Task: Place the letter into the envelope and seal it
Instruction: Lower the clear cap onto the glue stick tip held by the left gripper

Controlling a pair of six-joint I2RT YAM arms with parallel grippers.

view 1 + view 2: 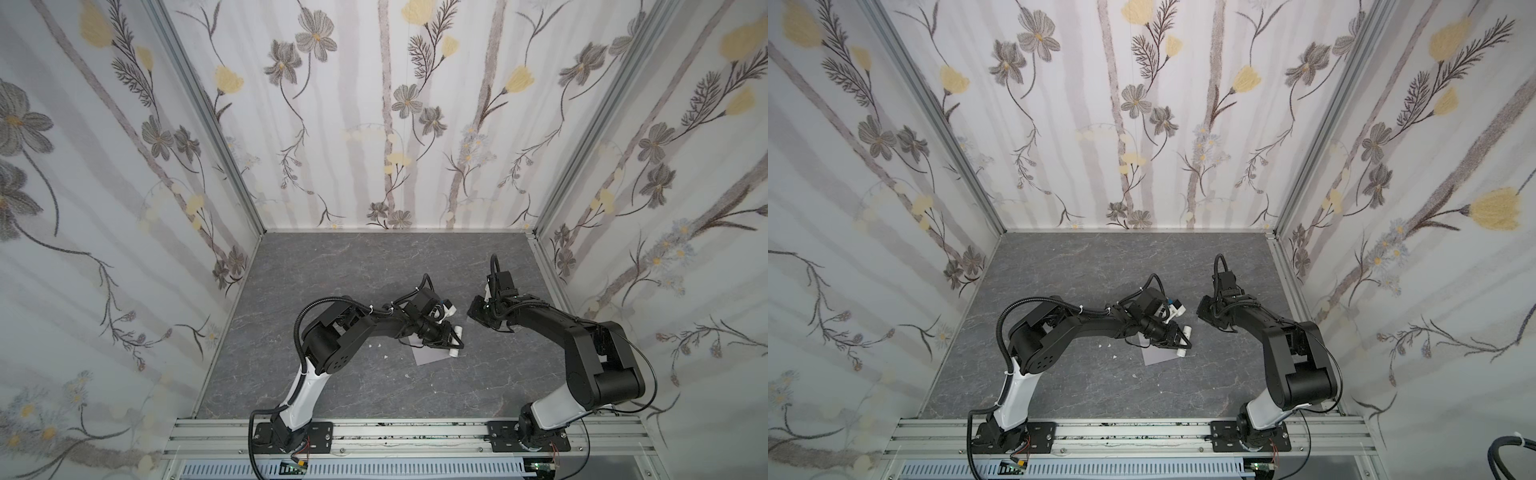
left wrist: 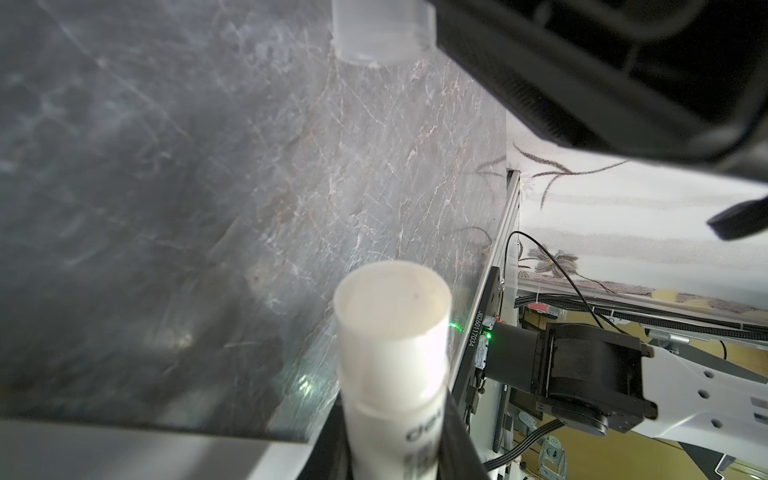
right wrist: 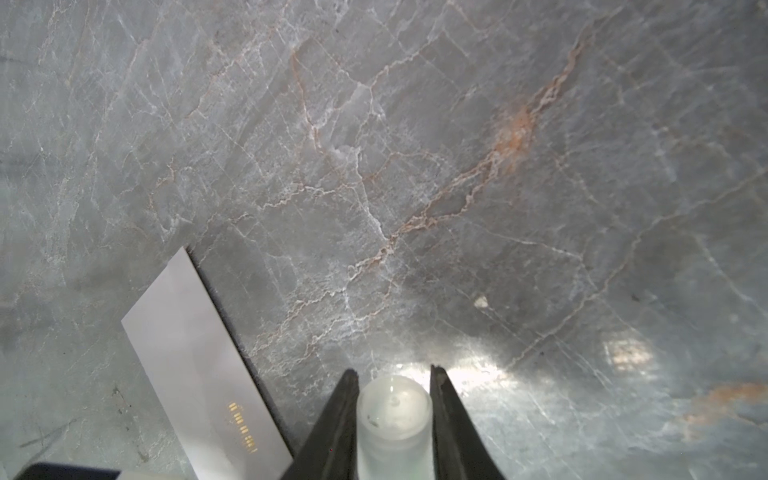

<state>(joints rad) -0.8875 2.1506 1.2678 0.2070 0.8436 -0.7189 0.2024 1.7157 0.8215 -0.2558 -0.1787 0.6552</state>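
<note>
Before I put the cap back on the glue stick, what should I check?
1. Glue stick held in the left gripper: ok.
2. Cap held in the right gripper, a finger on each side: ok.
3. Gap between cap and glue stick, nothing in between: ok in the left wrist view.
4. Cap's open end lined up with the stick's tip: cannot tell.
5. Envelope lying flat on the table, under the left gripper: ok.
6. Letter inside and flap stuck down: cannot tell.
</note>
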